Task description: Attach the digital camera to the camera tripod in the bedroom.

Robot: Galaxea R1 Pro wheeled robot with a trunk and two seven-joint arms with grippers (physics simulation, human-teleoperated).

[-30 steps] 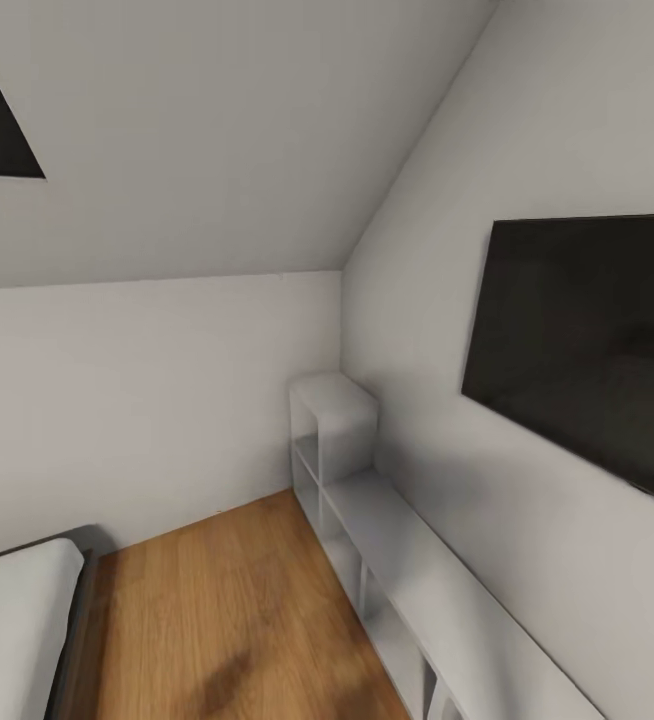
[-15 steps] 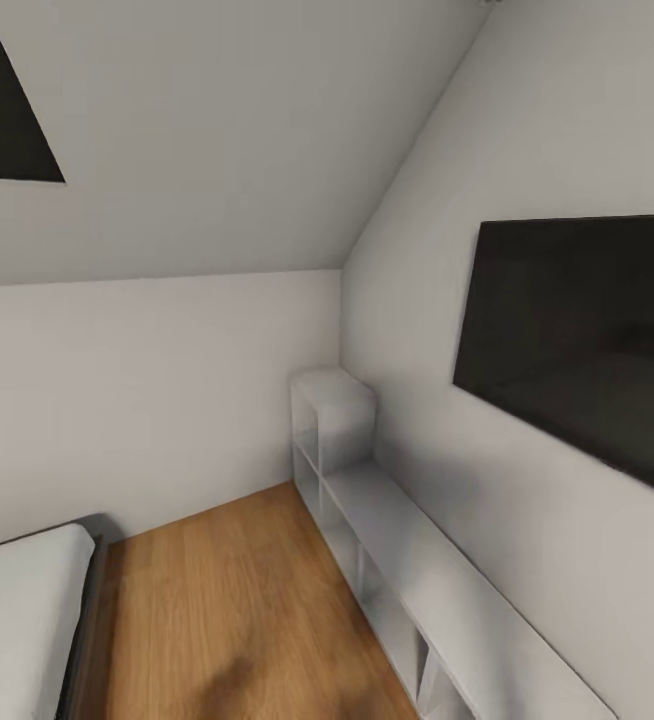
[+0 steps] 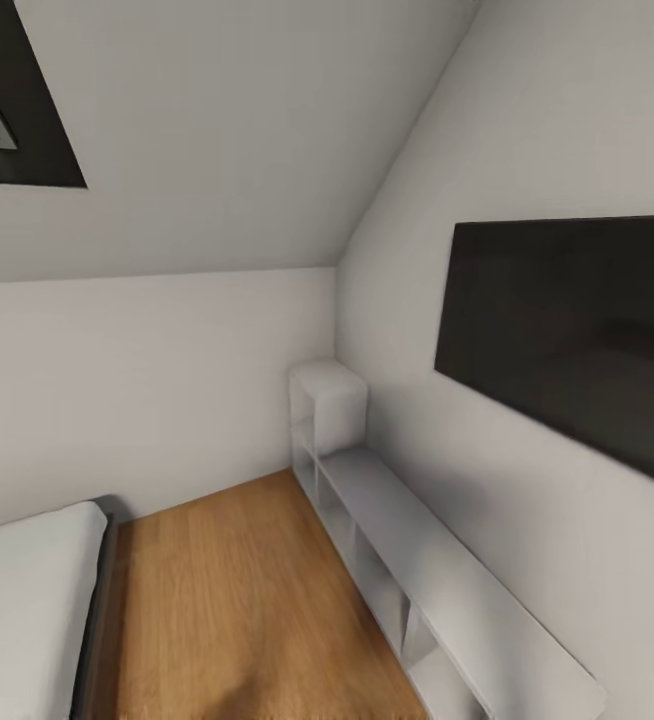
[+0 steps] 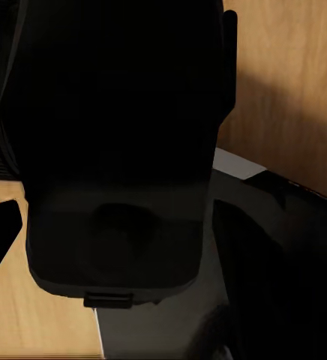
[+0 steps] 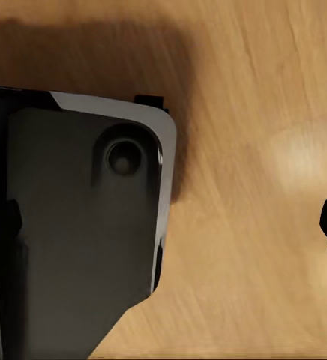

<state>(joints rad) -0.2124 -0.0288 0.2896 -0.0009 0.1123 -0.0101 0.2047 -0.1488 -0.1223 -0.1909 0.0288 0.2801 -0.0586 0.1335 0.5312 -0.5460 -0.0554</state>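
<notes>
I cannot find the camera tripod from here, so I cannot yet say which way it lies from my fingers or which arm is nearer; that is what my coming move turns on, and I judge I must turn or drive on until the tripod comes into sight. My head camera looks into a corner of the bedroom: a light wood floor (image 3: 237, 600), the white mattress of a bed (image 3: 27, 600) at the lower left, and a low white shelf unit (image 3: 417, 570) running along the right-hand wall, with a taller cube section at its far end in the corner. A large black wall screen (image 3: 567, 330) hangs above the shelf, and a dark-framed skylight (image 3: 17, 120) cuts into the sloped ceiling at the upper left. My left wrist camera shows the digital camera held (image 4: 118, 150) close up between the fingers, over wood flooring; my right wrist camera shows a grey robot panel (image 5: 81, 225) over the same floor. I cannot tell whether the fingers of my right arm are apart or together
</notes>
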